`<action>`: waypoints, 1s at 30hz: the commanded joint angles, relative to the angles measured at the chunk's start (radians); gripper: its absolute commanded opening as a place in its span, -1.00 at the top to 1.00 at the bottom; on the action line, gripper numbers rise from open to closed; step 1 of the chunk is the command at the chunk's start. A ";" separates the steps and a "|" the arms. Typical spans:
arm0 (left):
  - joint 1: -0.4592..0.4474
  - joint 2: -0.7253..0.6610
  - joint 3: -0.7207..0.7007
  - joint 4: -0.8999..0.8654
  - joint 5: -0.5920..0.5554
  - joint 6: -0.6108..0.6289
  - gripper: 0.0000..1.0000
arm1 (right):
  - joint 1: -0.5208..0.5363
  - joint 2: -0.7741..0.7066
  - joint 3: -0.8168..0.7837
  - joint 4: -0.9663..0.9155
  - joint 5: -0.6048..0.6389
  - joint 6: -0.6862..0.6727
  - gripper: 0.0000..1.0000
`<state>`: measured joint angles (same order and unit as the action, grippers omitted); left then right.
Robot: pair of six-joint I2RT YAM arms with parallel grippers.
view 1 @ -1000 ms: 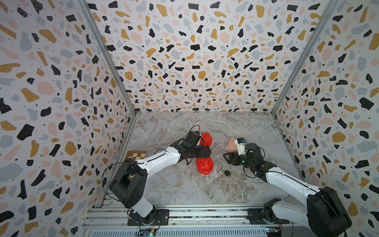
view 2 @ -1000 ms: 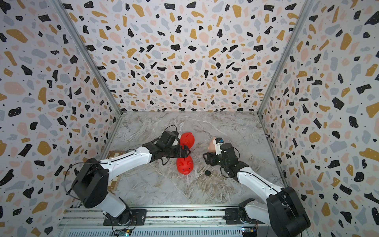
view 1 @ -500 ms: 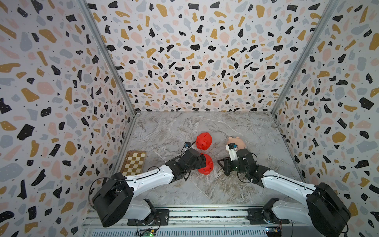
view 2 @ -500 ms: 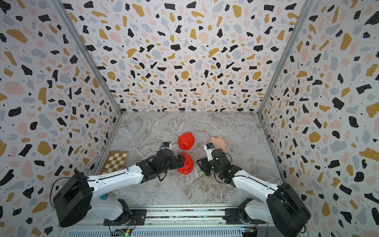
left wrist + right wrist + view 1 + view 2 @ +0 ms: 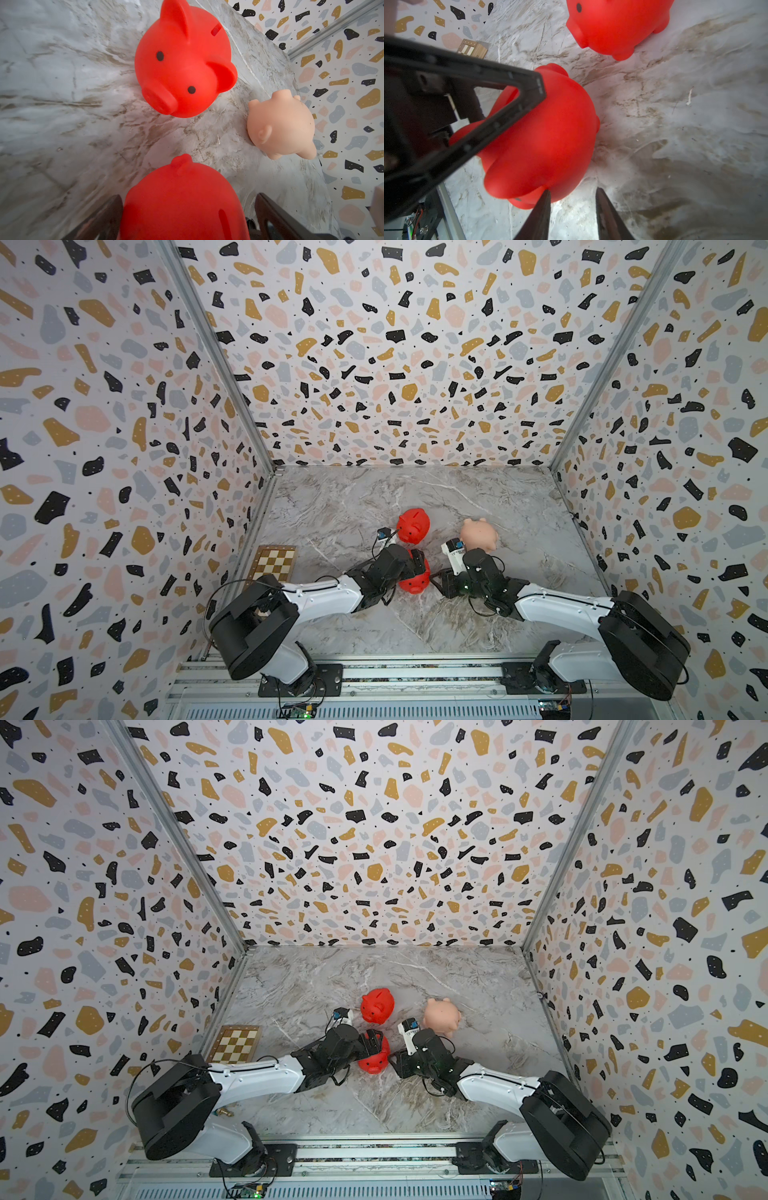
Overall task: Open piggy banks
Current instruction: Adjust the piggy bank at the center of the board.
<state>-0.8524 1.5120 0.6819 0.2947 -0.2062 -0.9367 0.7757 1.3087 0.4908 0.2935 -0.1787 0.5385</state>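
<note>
Our left claw stands spread to its widest, straddling the nearer bright red rounded plastic piggy bank on the grey marbled tabletop in both top views. The right claw points at that same pig from the opposite side, just beside it. A second bright red plastic piggy bank stands just behind. The pale peach-pink plastic piggy bank sits near that one, beyond the right wrist.

From the left wrist we see the nearer red pig from behind, tail stub and coin slot showing, its skin matte and seamless. One finger seems to touch its flank. The other stands clear with marble showing in the gap, so nothing is gripped yet.

From the right wrist, the right claw's jaws are narrow but parted, with bare marble between them, and they hold nothing. One tip lies just beside the pig's head (the plug itself we cannot make out).

We judge the pig hollow, light and slightly yielding. Its smooth round body is likely to skid or roll on the marble. We would clamp it across the broad flanks, firmly but without crushing, and leave the belly free for the other claw.
</note>
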 commanded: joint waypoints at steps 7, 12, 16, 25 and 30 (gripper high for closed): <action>-0.007 0.074 0.119 0.053 0.182 0.159 -0.98 | -0.043 -0.097 -0.013 -0.110 0.085 -0.015 0.17; -0.007 0.000 0.073 0.004 0.116 0.185 -0.98 | -0.131 -0.135 -0.050 -0.122 0.059 -0.022 -0.05; -0.008 0.004 0.031 0.057 0.089 0.127 -0.98 | -0.189 -0.147 -0.052 -0.124 0.031 -0.032 -0.07; -0.058 0.023 0.048 0.046 -0.166 -0.002 -0.98 | -0.249 -0.148 -0.047 -0.133 0.029 -0.049 -0.13; -0.117 0.040 0.029 0.127 -0.335 -0.033 -0.98 | -0.263 -0.123 -0.052 -0.102 -0.016 -0.035 -0.13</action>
<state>-0.9474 1.5349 0.7200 0.3550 -0.3958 -0.9318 0.5201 1.1767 0.4377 0.1871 -0.1642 0.5049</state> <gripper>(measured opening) 0.990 0.564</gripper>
